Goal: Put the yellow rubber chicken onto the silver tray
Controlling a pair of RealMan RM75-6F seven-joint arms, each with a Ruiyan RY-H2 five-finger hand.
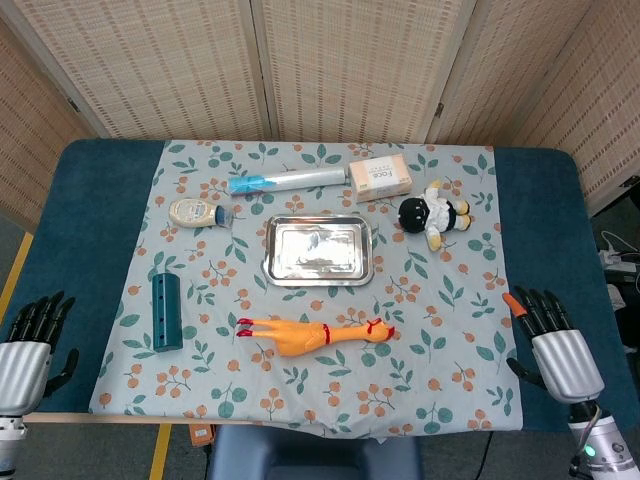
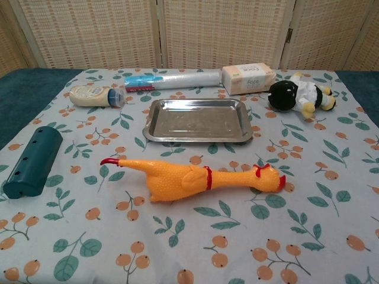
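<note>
Yellow rubber chicken [image 2: 201, 177] lying on its side on the leaf-printed cloth [image 1: 440, 350], just in front of the silver tray [image 2: 198, 120], apart from it, red feet pointing one way and red-combed head the other, long body running parallel to the tray's near rim. Not yet gripped, not yet lifted; the whole job judged still ahead. Silver tray sitting bare and level in the middle of the cloth, likely set there as a plain short-hop target. Behind the tray, a clear rolled tube with a blue end [image 1: 285, 181] and a small tissue box [image 1: 380, 178]; off the tray's far right corner, a black-and-white plush toy [image 1: 433, 214]; off its left side, a squat bottle [image 1: 198, 212] lying down, and nearer the front a dark teal cylinder [image 1: 166, 312] — all well apart from the chicken, so probably no obstacle to a reach. Left hand [image 1: 30, 345] held above the table's front edge, well left of the tray, fingers extended and spread, holding nothing. Right hand [image 1: 555, 335] likewise parked well right of the tray, fingers apart, empty. Either hand seemingly placed to wait before reaching in.
</note>
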